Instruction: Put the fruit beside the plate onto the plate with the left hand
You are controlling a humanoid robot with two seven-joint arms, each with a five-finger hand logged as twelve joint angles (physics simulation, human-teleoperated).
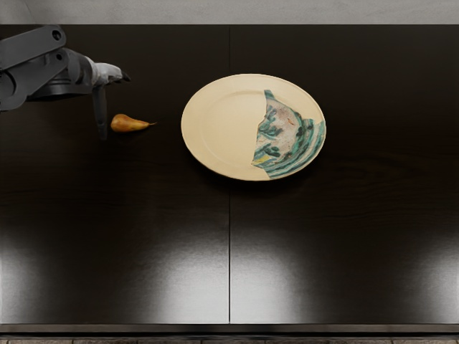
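Observation:
A small brown pear [129,124] lies on its side on the dark table, stem pointing right, to the left of the plate. The plate [222,125] is round and cream-coloured, with a teal and grey painted patch on its right part. My left hand [102,97] comes in from the upper left and hovers just left of and above the pear. One finger [101,115] hangs straight down beside the pear's blunt end; another points right above it. The fingers are spread and hold nothing.
The dark wooden table [229,244] has a seam running down its middle. Its far edge meets a pale wall at the top. Glare patches show on the near half.

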